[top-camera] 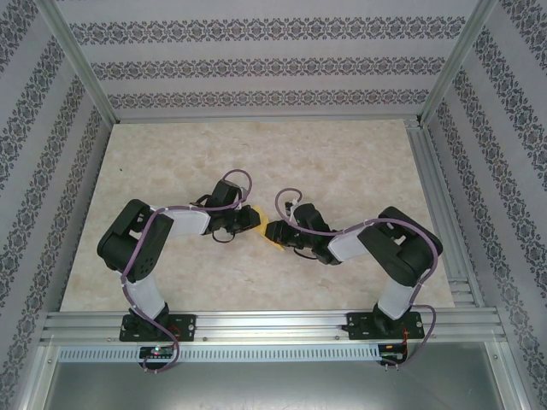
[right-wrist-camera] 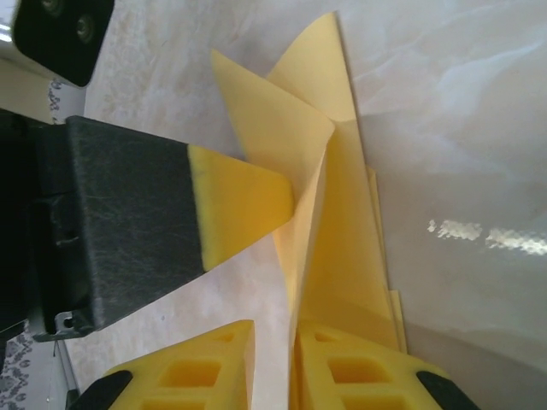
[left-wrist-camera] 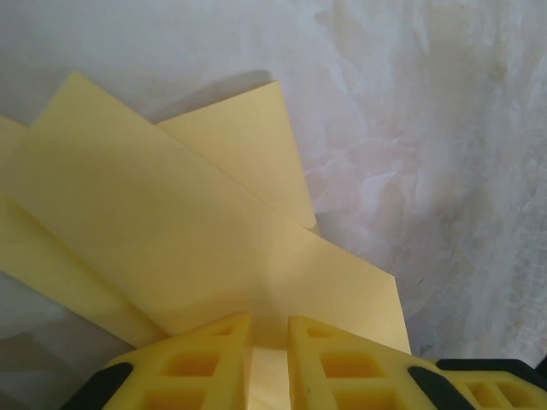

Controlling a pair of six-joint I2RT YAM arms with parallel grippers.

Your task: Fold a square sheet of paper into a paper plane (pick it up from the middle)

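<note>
Top external: both arms reach in toward the middle of the pale marbled surface [top-camera: 342,162], and their tips meet just near of centre. The left tool [top-camera: 244,220] and right tool [top-camera: 286,232] face each other with the yellow paper sheet [top-camera: 272,231] between them; most of the sheet is covered by the tools here. Left wrist: the left tool [left-wrist-camera: 269,320] has its yellow fingers [left-wrist-camera: 214,363] almost together, with a narrow slot between them. An edge of the paper sheet [left-wrist-camera: 197,222] sits in that slot, so it is pinched. The sheet is already folded: several flat overlapping layers fan away from the fingers, and one flap [left-wrist-camera: 248,137] points to the far side. Whether the sheet rests on the surface or is lifted off it, cannot tell. Right wrist: the right tool [right-wrist-camera: 275,329] is only slightly parted. The paper sheet [right-wrist-camera: 342,239] stands on edge between its fingers [right-wrist-camera: 359,371], close against one of them, with a thin gap to the other, so this is not a firm clamp. A black finger with a yellow tip [right-wrist-camera: 244,209] from the other arm comes in from the left and touches the upright fold. Two pointed flaps stick up at the far end, and the marbled surface [right-wrist-camera: 461,128] lies behind.
</note>
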